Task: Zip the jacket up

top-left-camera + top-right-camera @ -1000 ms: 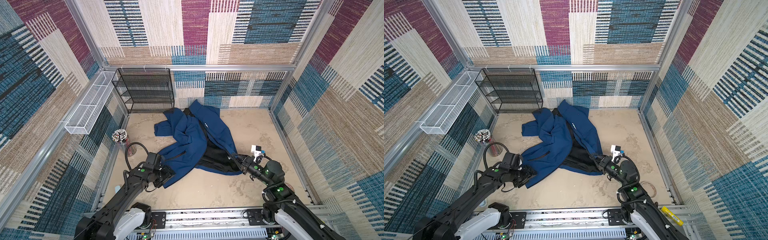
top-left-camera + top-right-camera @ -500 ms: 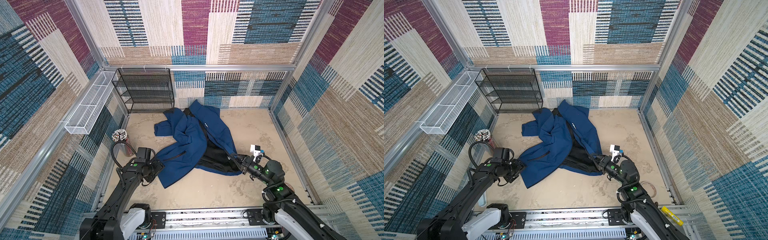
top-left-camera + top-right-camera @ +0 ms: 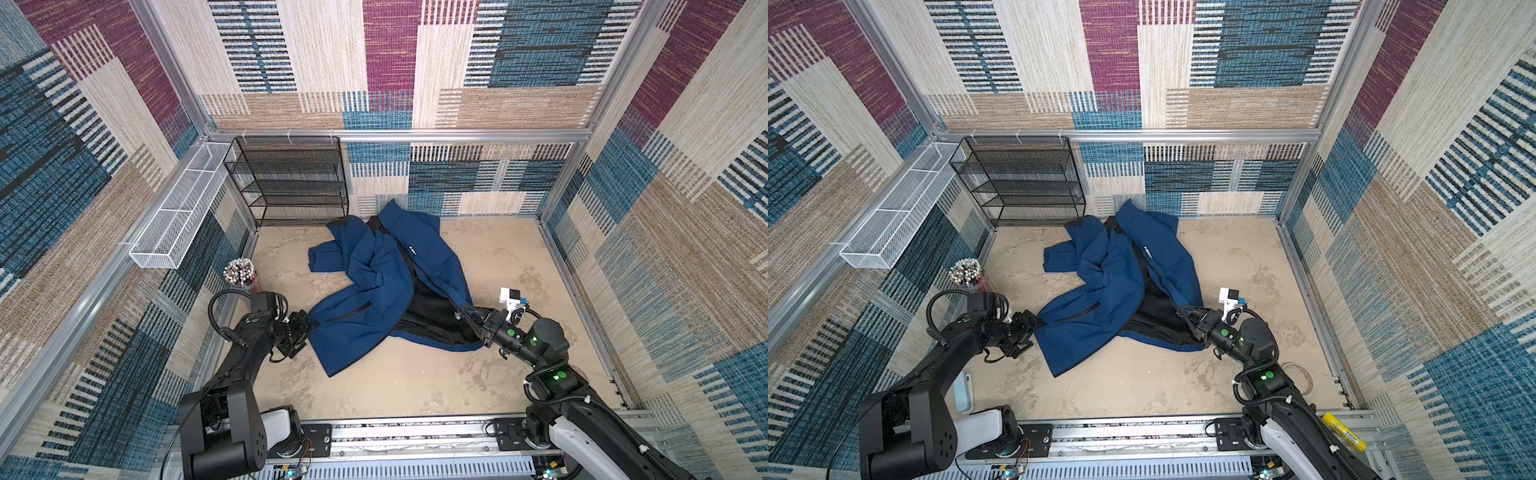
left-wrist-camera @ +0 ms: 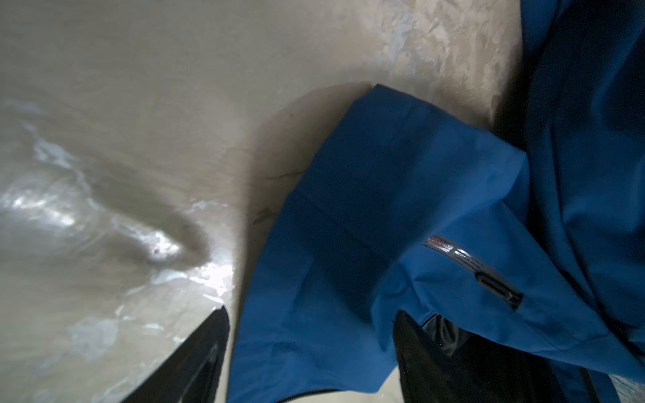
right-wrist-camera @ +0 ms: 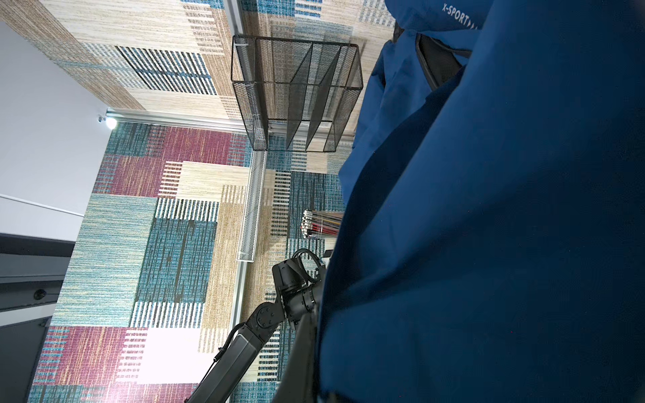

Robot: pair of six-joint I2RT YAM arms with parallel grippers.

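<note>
Your left gripper [image 3: 306, 327] has its fingers [image 4: 195, 363] spread wide. In the left wrist view a blue hem corner of the jacket [image 4: 384, 209] lies in the gap between them, with a short black pocket zipper [image 4: 474, 268] just beyond. Whether the cloth rests on either finger cannot be told. In both top views those tips sit right at the jacket's left hem corner, low over the sandy table [image 3: 415, 386].

Your right gripper [image 3: 466, 312] is pinched tight on the jacket's right front edge, where black lining meets the blue shell. That edge runs up from the pinch as a taut line toward the collar. Your right wrist view is mostly filled by blue fabric, with the white chest lettering [image 5: 457, 15] at its edge.

The jacket [image 3: 374, 291] lies unzipped across the middle of the table, collar near the back wall beside the black mesh shelf [image 3: 291, 183] and hem toward the arms. The lining is exposed on its right half, and one sleeve is thrown out to the left
</note>
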